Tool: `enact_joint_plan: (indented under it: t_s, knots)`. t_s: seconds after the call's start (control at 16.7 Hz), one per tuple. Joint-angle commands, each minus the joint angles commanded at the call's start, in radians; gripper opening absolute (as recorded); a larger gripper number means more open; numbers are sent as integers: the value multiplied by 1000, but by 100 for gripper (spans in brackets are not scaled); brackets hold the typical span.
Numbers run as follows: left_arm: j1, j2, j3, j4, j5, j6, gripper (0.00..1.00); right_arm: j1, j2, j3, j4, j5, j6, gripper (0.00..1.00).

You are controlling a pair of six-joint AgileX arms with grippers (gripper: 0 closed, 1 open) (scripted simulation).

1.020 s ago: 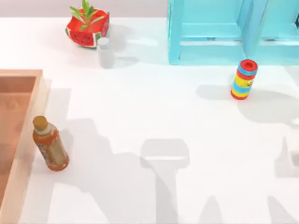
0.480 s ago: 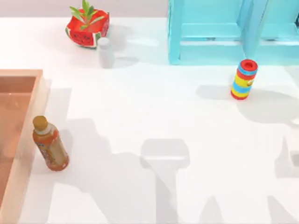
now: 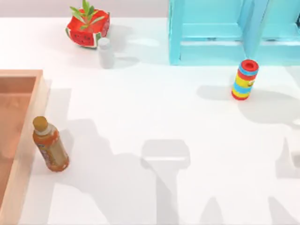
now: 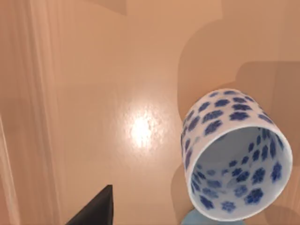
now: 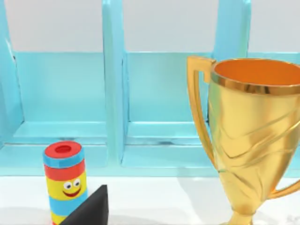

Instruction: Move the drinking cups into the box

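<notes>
Quick headcount, taking the wooden box [image 3: 18, 140] as my anchor. One box, at the table's left edge. One floral white cup [image 4: 234, 157] sitting on its floor, with a sliver of one pale blue thing [image 4: 208, 219] touching it, can't tell what. One orange drink bottle [image 3: 50, 144] just outside the box's right wall. One small white bottle [image 3: 106, 52] and one watermelon planter [image 3: 87, 27] beyond the box's far end. One striped cylinder [image 3: 244, 79] and one turquoise shelf [image 3: 234, 33], well apart from the box on the right. One gold trophy [image 5: 251, 136] near that shelf.
</notes>
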Motion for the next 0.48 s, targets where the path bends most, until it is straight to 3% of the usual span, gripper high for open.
enact_joint_plan:
  t_s: [0.48]
  knots:
    - [-1, 15, 325, -312, 3, -4, 100, 0, 0, 0, 0, 0, 0, 100]
